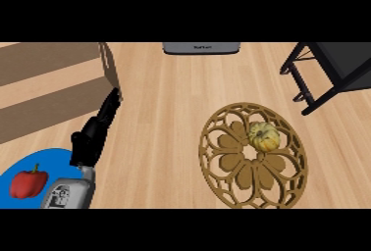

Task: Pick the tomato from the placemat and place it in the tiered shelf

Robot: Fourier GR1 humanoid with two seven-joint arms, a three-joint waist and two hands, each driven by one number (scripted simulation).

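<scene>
We look steeply down on a pale wooden counter (159,98). Right of centre lies the placemat (253,156), a round brown openwork piece with a flower pattern cut through it. On its upper right part sits the tomato (264,136), a ribbed yellow-green fruit, untouched and well apart from any hand. In the upper right corner of the frame we see the tiered shelf (330,68), a black frame with a dark grey board, its feet on the counter just above the placemat. At the left, the left hand (98,130) rises from the lower edge on its grey forearm (69,193), black fingers stretched straight up and slightly to the right and holding nothing. Beside the forearm, in the lower left corner, a red bell pepper (29,184) rests on a blue plate (43,159). At the top centre a grey appliance (200,47) shows partly, cut off by the frame's edge. We see no right hand anywhere.
</scene>
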